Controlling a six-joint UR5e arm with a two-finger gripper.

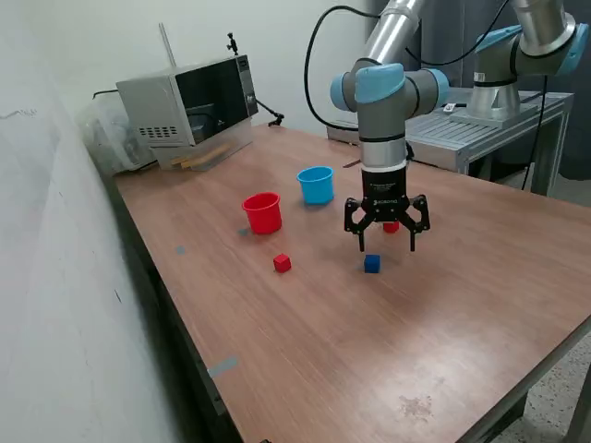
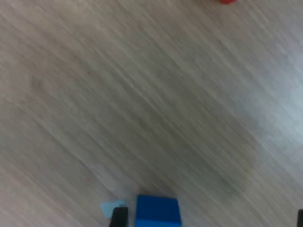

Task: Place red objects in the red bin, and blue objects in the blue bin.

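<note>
Gripper point(image 1: 387, 242): fingers spread wide, empty, hovering above the counter point(image 1: 369, 351).
Blue cube point(image 1: 371, 263): on the counter just below the fingers.

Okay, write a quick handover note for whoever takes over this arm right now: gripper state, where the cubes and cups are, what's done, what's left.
Gripper: jaws open, empty, hanging above the table over the blue cube.
Red cube sits loose on the table in front of the red cup.
A second red cube shows partly behind the gripper.
Light blue cup stands beside the red cup.
Done: no cube seen in a cup; cup interiors are not fully visible.
Left: sort the visible cubes by colour.
</note>
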